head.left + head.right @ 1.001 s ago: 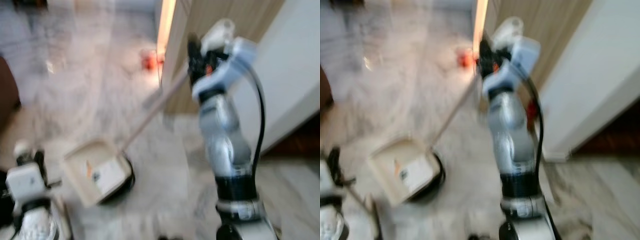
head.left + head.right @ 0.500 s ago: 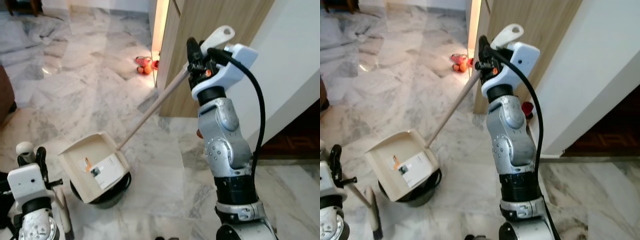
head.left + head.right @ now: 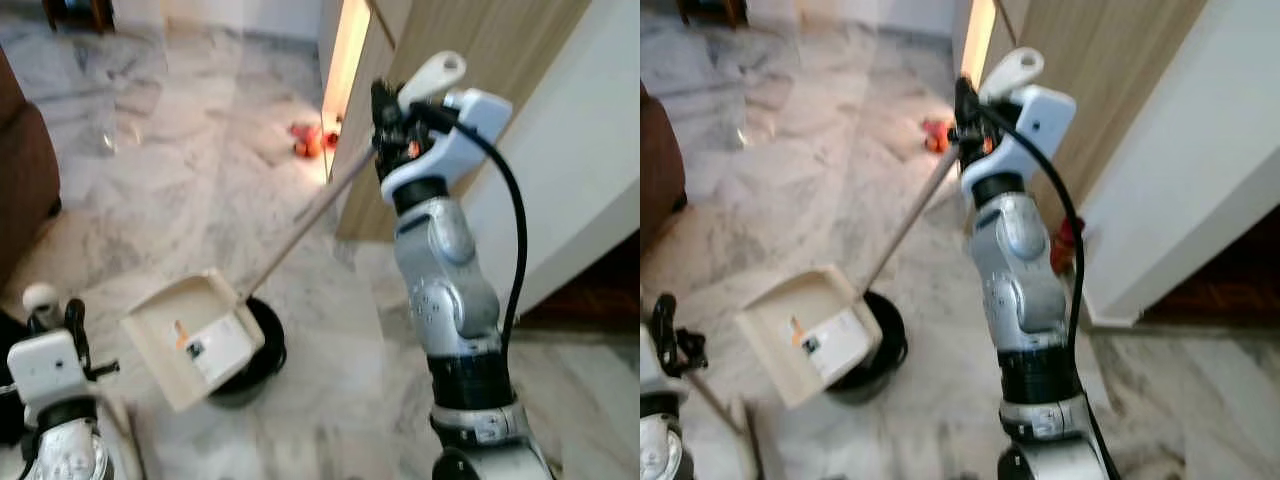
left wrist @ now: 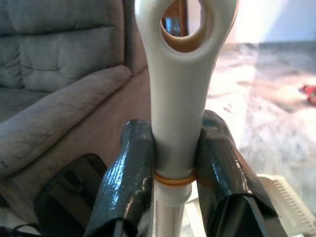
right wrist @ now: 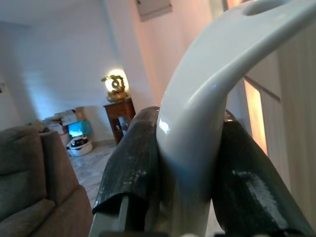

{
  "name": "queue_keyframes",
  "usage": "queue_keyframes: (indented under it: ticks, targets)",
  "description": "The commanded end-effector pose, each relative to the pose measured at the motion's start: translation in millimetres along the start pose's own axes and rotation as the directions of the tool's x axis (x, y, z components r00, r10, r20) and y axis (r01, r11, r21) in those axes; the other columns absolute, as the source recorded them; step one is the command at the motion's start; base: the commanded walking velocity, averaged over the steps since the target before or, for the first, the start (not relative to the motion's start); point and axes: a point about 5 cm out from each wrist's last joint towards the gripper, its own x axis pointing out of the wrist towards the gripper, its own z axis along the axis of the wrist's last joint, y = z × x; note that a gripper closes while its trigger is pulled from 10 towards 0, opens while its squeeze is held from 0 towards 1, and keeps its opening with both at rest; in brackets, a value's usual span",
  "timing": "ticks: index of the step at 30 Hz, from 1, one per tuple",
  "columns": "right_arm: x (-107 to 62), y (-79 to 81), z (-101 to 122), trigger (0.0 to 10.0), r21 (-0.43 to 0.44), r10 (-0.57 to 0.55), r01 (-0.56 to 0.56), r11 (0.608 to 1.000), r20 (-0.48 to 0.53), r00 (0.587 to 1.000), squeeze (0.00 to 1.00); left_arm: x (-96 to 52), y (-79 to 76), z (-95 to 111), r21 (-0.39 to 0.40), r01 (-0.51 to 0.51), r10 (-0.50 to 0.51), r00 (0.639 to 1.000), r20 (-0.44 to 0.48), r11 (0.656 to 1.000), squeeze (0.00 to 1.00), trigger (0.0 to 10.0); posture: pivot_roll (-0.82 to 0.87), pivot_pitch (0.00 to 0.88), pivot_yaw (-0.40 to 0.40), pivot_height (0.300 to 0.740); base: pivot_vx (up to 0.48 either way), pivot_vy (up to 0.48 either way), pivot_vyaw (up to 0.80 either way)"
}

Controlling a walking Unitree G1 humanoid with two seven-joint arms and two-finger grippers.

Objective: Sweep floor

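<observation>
We see the cream dustpan [image 3: 192, 337] tilted over a black bin [image 3: 252, 352] at about 8 o'clock in the head view, its open tray holding a small orange scrap and a dark scrap on a white label; what lies inside the bin we cannot tell. The dustpan's long handle [image 3: 310, 217] runs up toward 1 o'clock to the right claw [image 3: 385, 120], whose two black fingers [image 5: 129, 163] are clamped on the handle's cream looped end. At 7 o'clock the left claw [image 3: 55, 312] grips a second cream handle [image 4: 178, 103], the broom's we take it, fingers pressed on both sides just below its hanging loop. The marble floor [image 3: 150, 200] lies open from 9 to 12 o'clock, with small orange and red things [image 3: 312, 140] near the lit doorway. A wooden panel [image 3: 470, 50] and a white wall [image 3: 590, 150] close the side from 1 to 3 o'clock, and a brown sofa [image 3: 25, 170] edges in at 9 o'clock.
</observation>
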Motion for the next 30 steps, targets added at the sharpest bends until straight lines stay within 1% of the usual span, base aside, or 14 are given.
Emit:
queue_keyframes:
  ticks: [1, 8, 22, 30]
  targets:
    - [0.8, -1.1, 13.6, 10.0, 0.028, -0.016, 0.014, 1.000, 0.066, 0.998, 0.00, 0.8, -3.0, 8.2, 0.003, 0.008, -0.008, 0.999, 0.046, 1.000, 0.00, 10.0, 0.12, 0.155, -0.128, 0.740, 0.000, 0.000, 0.00]
    - [0.8, -3.2, 13.7, 10.0, 0.024, -0.024, 0.022, 0.999, 0.065, 0.998, 0.00, 1.4, -2.9, 8.2, -0.004, 0.008, -0.007, 0.999, 0.043, 1.000, 0.00, 10.0, 0.12, 0.157, -0.127, 0.740, 0.000, 0.035, 0.00]
    - [0.1, -4.6, 13.1, 10.0, 0.021, -0.031, 0.030, 0.999, 0.061, 0.998, 0.00, 1.2, -2.8, 8.8, -0.001, 0.007, -0.007, 0.999, 0.039, 1.000, 0.00, 10.0, 0.12, 0.161, -0.126, 0.740, 0.000, 0.394, 0.00]
    - [0.6, -4.8, 13.3, 10.0, 0.021, -0.032, 0.031, 0.999, 0.067, 0.997, 0.00, 5.0, -5.5, 15.2, -0.001, 0.022, -0.022, 0.997, 0.070, 1.000, 0.00, 10.0, 0.13, 0.149, -0.121, 0.740, 0.000, 0.000, 0.00]
